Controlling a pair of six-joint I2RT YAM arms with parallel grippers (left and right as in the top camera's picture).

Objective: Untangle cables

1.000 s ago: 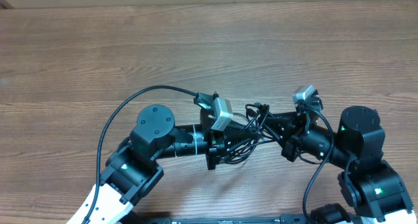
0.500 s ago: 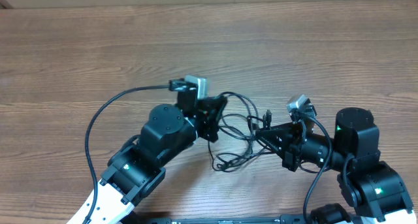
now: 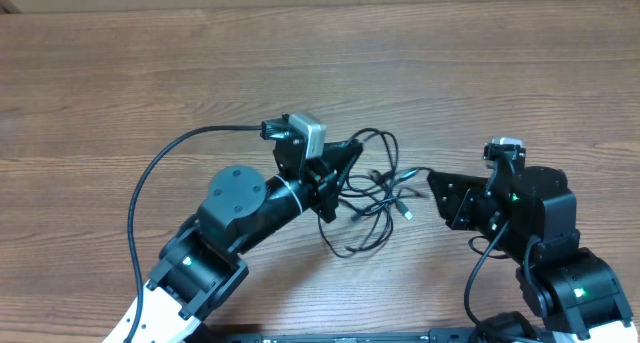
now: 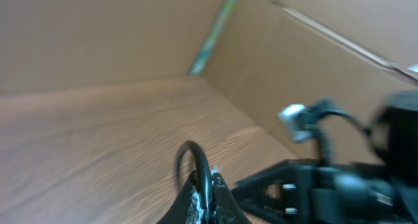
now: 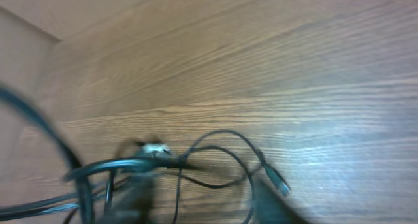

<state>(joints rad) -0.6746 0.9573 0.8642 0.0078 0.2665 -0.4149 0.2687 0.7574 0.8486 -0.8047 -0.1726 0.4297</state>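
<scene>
Moved: the right gripper [image 3: 436, 181] has drawn back toward 3 o'clock, off the cables [image 3: 380, 188]. They now hang looser than half a second ago.
Count, arms: two, one gripper each.
Count, cables: one tangle of thin black cords. The number of cords cannot be told (they cross too often).
Count, plug ends: two can be made out from overhead, one [image 3: 406, 212] at the 3 o'clock edge of the tangle.
Cables, place: hanging in the air between the two grippers, at 3 o'clock from the left gripper [image 3: 345, 161]. One slack loop trails toward 6 o'clock.
Left jaws: clenched on the cables. In the left wrist view one cord [image 4: 199, 165] arches up from between the closed fingers [image 4: 209, 209].
Right jaws: about half open. Overhead shows only a dark wedge, and its own camera is smeared.
Right gripper, relation: just beside the tangle at its 3 o'clock. Whether a cord touches it is unclear.
Hard to make out: both wrist views are blurred. The right one shows the loops [image 5: 219, 134] and a plug [image 5: 279, 183] above the wood (little else).
Cut off: both arms leave the overhead view at 6 o'clock.
Other: a thick black lead [image 3: 160, 178] curves off the left arm toward 9 o'clock. The right arm [image 4: 339, 185] shows as a dark blur in the left wrist view.
</scene>
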